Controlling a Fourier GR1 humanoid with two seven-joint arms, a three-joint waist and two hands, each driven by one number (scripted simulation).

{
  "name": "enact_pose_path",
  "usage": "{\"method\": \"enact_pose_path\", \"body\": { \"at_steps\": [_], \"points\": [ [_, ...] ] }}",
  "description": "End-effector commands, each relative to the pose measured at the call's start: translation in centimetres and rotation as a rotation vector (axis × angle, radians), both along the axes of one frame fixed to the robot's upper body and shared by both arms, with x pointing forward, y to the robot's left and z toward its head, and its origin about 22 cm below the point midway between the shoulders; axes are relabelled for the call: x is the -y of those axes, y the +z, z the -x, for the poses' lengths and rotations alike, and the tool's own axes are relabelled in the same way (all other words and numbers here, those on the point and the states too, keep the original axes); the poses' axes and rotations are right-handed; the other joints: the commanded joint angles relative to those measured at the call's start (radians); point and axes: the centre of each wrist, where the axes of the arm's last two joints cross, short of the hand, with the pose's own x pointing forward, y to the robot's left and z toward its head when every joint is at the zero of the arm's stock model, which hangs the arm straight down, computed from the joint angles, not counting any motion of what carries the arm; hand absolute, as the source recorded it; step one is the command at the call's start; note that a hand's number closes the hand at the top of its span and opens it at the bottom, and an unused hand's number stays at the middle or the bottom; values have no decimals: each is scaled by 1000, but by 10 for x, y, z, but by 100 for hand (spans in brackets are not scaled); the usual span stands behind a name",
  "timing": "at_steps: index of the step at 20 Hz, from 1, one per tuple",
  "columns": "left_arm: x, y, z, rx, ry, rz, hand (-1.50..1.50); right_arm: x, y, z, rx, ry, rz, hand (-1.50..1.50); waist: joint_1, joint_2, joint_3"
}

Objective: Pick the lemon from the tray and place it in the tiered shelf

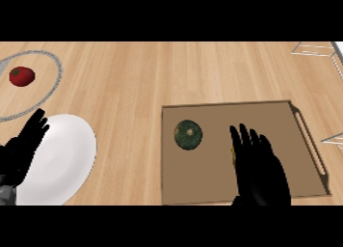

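Pale wood-grain desk (146,72) fills the view, with a brown tray (203,183) lying on its right half. The right hand (259,169) comes in from the lower edge and hangs over the middle of that tray, palm down, its fingers (243,140) straight and close together, pointing away from the robot. They curl round nothing. At the hand's left edge a thin yellow sliver shows, which is all that can be seen of the lemon (232,153). It is on the tray, almost wholly hidden beneath the fingers, and whether the hand touches it cannot be told.

Just to the left of the fingers, apart from them, a dark green round fruit (189,134) with a pale spot at its centre lies on the tray floor. A long handle (311,144) runs along the tray's right rim.

Beyond that rim, at the view's right edge and top right corner, pale parts of the tiered shelf (318,48) show — only its edges are in view.

Far to the left, the left hand (21,144) rests at the lower corner, fingers up and relaxed, partly in front of a white plate (60,159). Above that, a see-through wire basket with a speckled rim carries a small red fruit (21,76).
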Motion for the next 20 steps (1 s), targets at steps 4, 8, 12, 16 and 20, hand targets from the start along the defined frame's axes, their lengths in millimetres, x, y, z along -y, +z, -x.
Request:
{"method": "enact_pose_path", "body": {
  "at_steps": [4, 8, 12, 16, 20],
  "points": [
    [-5, -6, 7, -24, -6, 19, 0, 3, 11, -20, -113, -110, 144, -150, 1, 0, 2],
    [-3, -1, 6, -6, 25, 10, 0, 32, -12, -30, -134, -131, 158, -150, -2, 1, 3],
    [4, -9, 15, -3, -2, 3, 0, 34, 6, -42, -129, -128, 144, -150, -1, 0, 3],
    [7, 2, 2, 0, -3, 16, 0, 9, -14, -40, -110, -105, 154, -150, -1, 0, 3],
    [-1, -20, 6, 8, 0, 6, 0, 34, -20, -44, -113, -95, 160, -150, -3, 0, 3]
  ]
}}
